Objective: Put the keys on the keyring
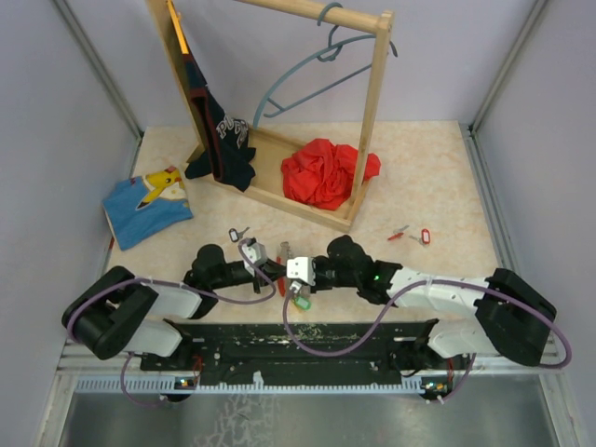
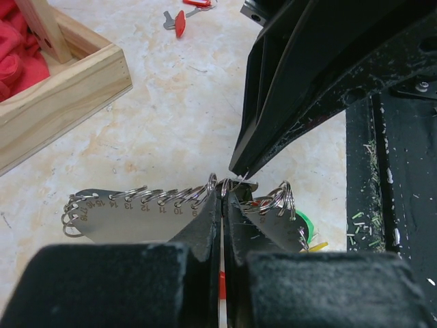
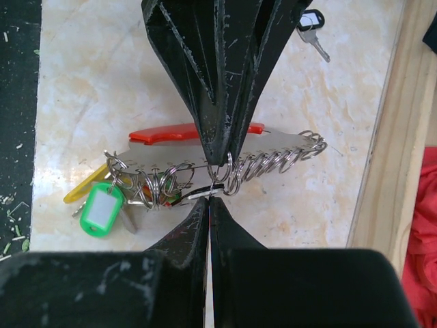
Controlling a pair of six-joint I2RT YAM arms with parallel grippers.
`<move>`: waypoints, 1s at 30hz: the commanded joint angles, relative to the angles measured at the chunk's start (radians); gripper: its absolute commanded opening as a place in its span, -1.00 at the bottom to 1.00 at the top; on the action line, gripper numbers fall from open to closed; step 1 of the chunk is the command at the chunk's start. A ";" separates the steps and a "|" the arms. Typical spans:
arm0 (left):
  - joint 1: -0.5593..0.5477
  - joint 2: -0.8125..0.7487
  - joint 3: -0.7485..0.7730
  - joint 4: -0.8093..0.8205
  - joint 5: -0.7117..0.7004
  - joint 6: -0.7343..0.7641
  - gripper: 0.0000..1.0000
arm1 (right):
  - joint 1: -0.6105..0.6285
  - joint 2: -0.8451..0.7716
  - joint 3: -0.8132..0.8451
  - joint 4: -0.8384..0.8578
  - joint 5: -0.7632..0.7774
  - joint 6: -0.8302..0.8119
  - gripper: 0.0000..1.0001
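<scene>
At table front: keyring.
Your left gripper: clamped on it.
Your right gripper: clamped on it.
Keys: loose, well apart.

Silver metal keyring: red curved strap, green plastic tab, yellow tab. Small silver key: red plastic head. Table: beige marbled pattern.

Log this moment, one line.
left pincer shut on keyring | right pincer shut, tips at its rings | red key lying loose
</scene>
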 commanded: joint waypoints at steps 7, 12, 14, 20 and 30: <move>0.006 -0.026 -0.027 0.125 -0.020 -0.032 -1.00 | 0.011 0.045 0.027 0.092 -0.042 0.021 -1.00; 0.006 -0.035 -0.029 0.119 -0.024 -0.028 -1.00 | 0.011 0.007 0.013 0.102 -0.024 0.021 -1.00; 0.006 -0.033 -0.029 0.118 -0.020 -0.028 -1.00 | 0.011 0.006 0.012 0.107 -0.023 0.023 -1.00; 0.006 -0.035 -0.031 0.121 -0.013 -0.027 -1.00 | 0.011 0.026 0.004 0.168 -0.031 0.042 -1.00; 0.006 -0.040 -0.028 0.094 -0.024 -0.011 -0.79 | 0.011 -0.057 0.035 0.102 0.016 0.003 -1.00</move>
